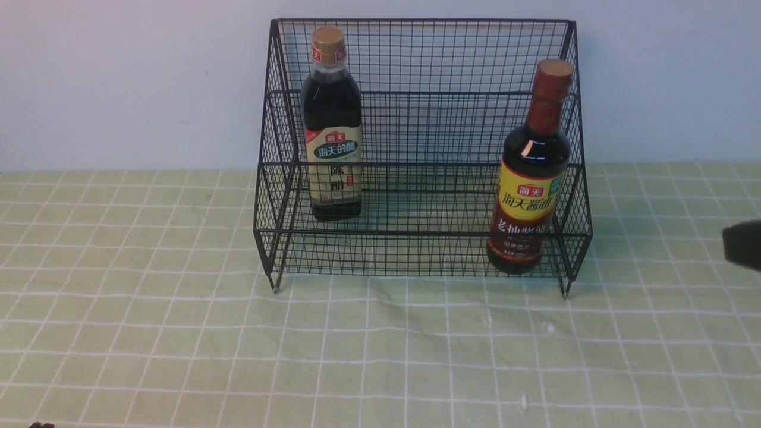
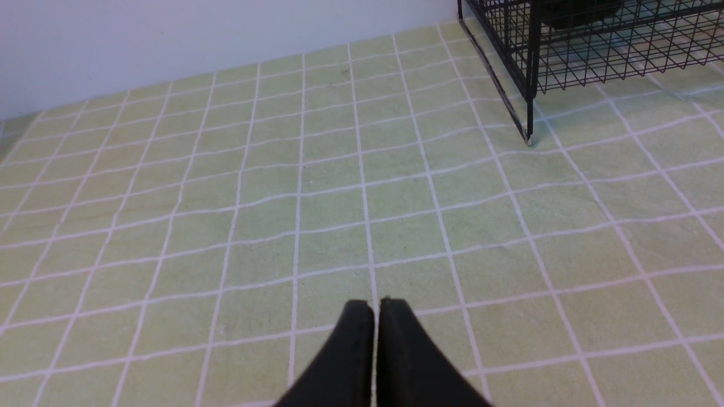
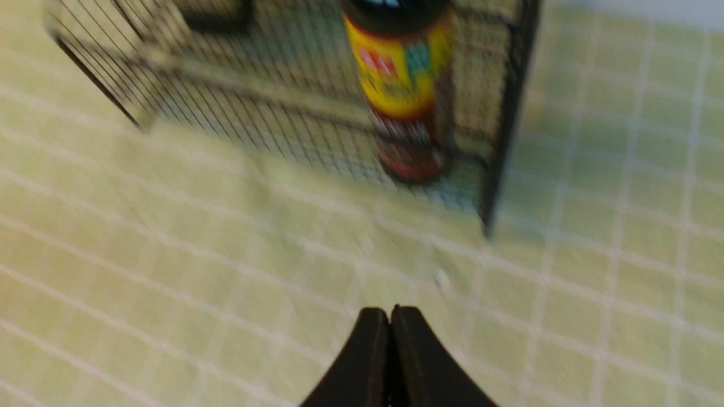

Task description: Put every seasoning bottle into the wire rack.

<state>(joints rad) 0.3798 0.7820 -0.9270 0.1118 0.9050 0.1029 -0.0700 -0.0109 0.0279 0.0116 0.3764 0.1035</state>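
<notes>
In the front view, the black wire rack stands at the far side of the green checked tablecloth, close to the pale wall. Both bottles are inside it. The vinegar bottle with the gold cap stands upright on the left side, set farther back and higher. The soy sauce bottle with the reddish-brown neck stands upright at the right end of the low front tier, just beside the rack's right side wall. A dark bit of the right gripper shows at the right edge, well apart from the rack. In the left wrist view, the left gripper is pressed shut with nothing between its tips, low over the bare cloth, and only the rack's near left leg and corner show far off. In the right wrist view, which is blurry, the right gripper is also pinched shut and holds nothing, and the soy sauce bottle sits in the rack ahead of it, not touched. I think the job looks done, since the 2 bottles are both in the rack. The next move, I guess, only calls for the arms to pull back and rest without bumping the rack.
</notes>
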